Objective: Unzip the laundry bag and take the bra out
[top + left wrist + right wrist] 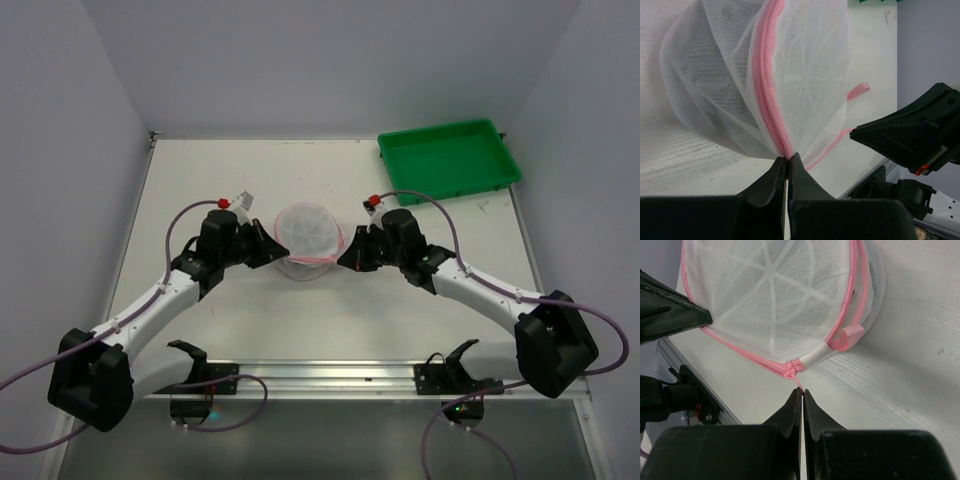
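The laundry bag [309,236], a round drum of white mesh with pink zipper trim, sits mid-table between both arms. It is in the upper part of the left wrist view [760,75] and the right wrist view [775,305]. My left gripper [788,159] [277,248] is shut on the bag's pink zipper seam at its left side. My right gripper [802,391] [347,256] is shut on the thin pink zipper pull cord at the bag's right side. The bra is not distinguishable; it is hidden inside the mesh.
A green tray [450,160] stands at the back right of the table. A metal rail [330,375] with two black brackets runs along the near edge. White walls enclose the table on three sides.
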`<state>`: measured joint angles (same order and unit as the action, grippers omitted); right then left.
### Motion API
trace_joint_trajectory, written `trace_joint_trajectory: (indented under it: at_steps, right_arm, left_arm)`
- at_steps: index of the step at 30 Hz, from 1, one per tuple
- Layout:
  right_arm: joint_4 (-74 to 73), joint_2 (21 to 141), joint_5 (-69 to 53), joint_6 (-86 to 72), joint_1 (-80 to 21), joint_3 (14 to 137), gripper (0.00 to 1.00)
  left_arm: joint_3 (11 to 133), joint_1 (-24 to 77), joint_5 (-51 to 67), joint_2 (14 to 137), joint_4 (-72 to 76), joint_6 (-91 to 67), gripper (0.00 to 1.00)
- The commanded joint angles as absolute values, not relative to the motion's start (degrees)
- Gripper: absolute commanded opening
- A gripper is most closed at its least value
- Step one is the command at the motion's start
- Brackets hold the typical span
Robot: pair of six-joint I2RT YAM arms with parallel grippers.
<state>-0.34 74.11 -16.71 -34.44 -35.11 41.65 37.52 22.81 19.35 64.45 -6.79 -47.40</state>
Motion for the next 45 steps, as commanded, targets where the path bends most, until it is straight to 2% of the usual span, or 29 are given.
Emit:
trace_joint_trajectory:
  at_steps: [1,3,4,5,6,7,8,10,11,12,15,20,25,34,39,42,45]
  right_arm:
    - [-5.98,75.93,-13.97,-29.62,-33.22,44.12,0.00]
    - [-4.49,76.38,-16.17,-28.31,-33.31,45.43,0.00]
    - [-4.57,76.64,-16.61,-27.69,-33.31,46.05,0.00]
    - [-5.53,76.64,-16.87,-26.47,-33.40,46.66,0.04]
    - [-6.23,76.47,-16.61,-25.93,-33.57,48.06,0.12]
    - [-6.94,75.68,-16.09,-24.97,-33.66,48.69,0.21]
    - [-8.68,75.06,-14.43,-24.61,-33.84,49.39,0.37]
    - [-10.97,73.57,-11.27,-24.26,-34.98,51.76,0.49]
    - [-12.81,71.91,-9.34,-24.26,-35.59,52.46,0.54]
    - [-13.44,71.02,-5.31,-24.26,-37.34,54.04,0.63]
    - [-14.77,69.26,-0.10,-26.27,-40.42,56.33,0.73]
    - [-11.87,71.89,2.81,-28.21,-42.54,58.71,0.77]
    - [-11.60,78.12,3.61,-25.41,-39.03,62.49,0.77]
    - [-7.39,87.18,-6.23,-15.48,-37.79,66.53,0.60]
    - [-5.28,91.75,-10.71,-14.33,-37.79,67.85,0.56]
    - [-5.19,93.60,-11.16,-14.24,-37.79,68.90,0.49]
    - [-5.19,93.78,-10.37,-13.71,-37.71,69.34,0.29]
  left_arm:
    - [34.03,21.97,18.02,60.30,-5.80,-46.49,0.00]
    - [32.53,22.76,17.67,57.59,-4.75,-48.25,0.01]
    - [31.21,23.81,17.23,56.61,-4.31,-48.77,0.07]
    - [30.59,24.17,17.05,54.69,-4.05,-49.48,0.27]
    - [30.32,24.34,16.88,53.54,-3.96,-49.66,0.38]
    - [29.97,24.35,16.61,52.66,-4.04,-49.57,0.57]
    - [30.06,24.26,16.00,50.73,-4.48,-49.22,0.65]
    - [31.45,24.17,13.46,48.96,-6.93,-48.43,0.80]
    - [32.16,24.17,12.49,47.74,-8.16,-47.56,0.82]
    - [32.86,24.08,11.61,47.20,-10.61,-47.03,0.83]
    - [34.63,23.82,8.88,46.23,-13.17,-45.18,0.83]
    - [35.77,21.89,7.12,47.80,-14.41,-42.10,0.80]
    - [36.38,20.13,7.55,50.89,-15.03,-40.08,0.74]
    - [37.00,18.81,7.12,51.42,-16.52,-37.71,0.73]
    - [38.32,17.93,7.29,51.86,-18.19,-36.48,0.73]
    - [38.76,17.49,7.38,52.03,-18.89,-35.95,0.73]
    - [39.20,17.23,7.56,52.29,-19.42,-35.42,0.73]
